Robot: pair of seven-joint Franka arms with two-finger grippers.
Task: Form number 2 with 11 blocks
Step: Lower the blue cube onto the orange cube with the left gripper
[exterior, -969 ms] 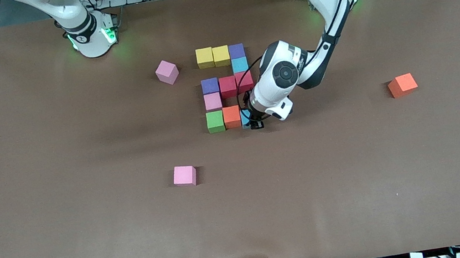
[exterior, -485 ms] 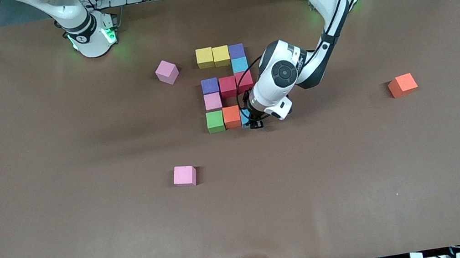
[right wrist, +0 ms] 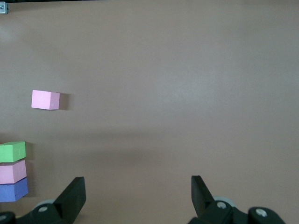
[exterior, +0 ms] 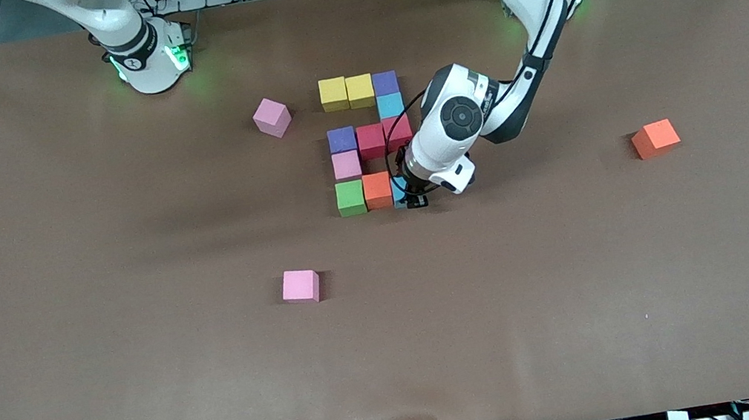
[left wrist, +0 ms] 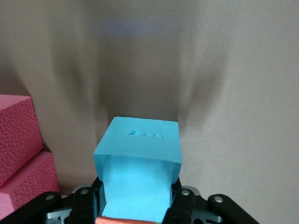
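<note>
The number 2 (exterior: pixel 370 141) lies mid-table as a blocky figure of coloured blocks: two yellow (exterior: pixel 347 92), purple (exterior: pixel 386 83), light blue (exterior: pixel 391 105), purple (exterior: pixel 342 140), two red (exterior: pixel 384 138), pink (exterior: pixel 346 165), green (exterior: pixel 351 198) and orange (exterior: pixel 377 191). My left gripper (exterior: pixel 412 198) is shut on a second light blue block (exterior: pixel 399 191), low against the orange block at the row nearest the front camera. In the left wrist view the block (left wrist: pixel 138 158) sits between the fingers (left wrist: pixel 180 210). My right gripper (right wrist: pixel 138 186) is open and empty, high over bare table.
Loose blocks lie apart from the figure: a pink one (exterior: pixel 273 117) toward the right arm's end, another pink one (exterior: pixel 301 286) nearer the front camera, and an orange one (exterior: pixel 655 138) toward the left arm's end. The brown table (exterior: pixel 584 297) is wide.
My left gripper with the light blue block has edged slightly toward the orange block. The dark hand at the view's edge by the right arm's end shifted a little.
</note>
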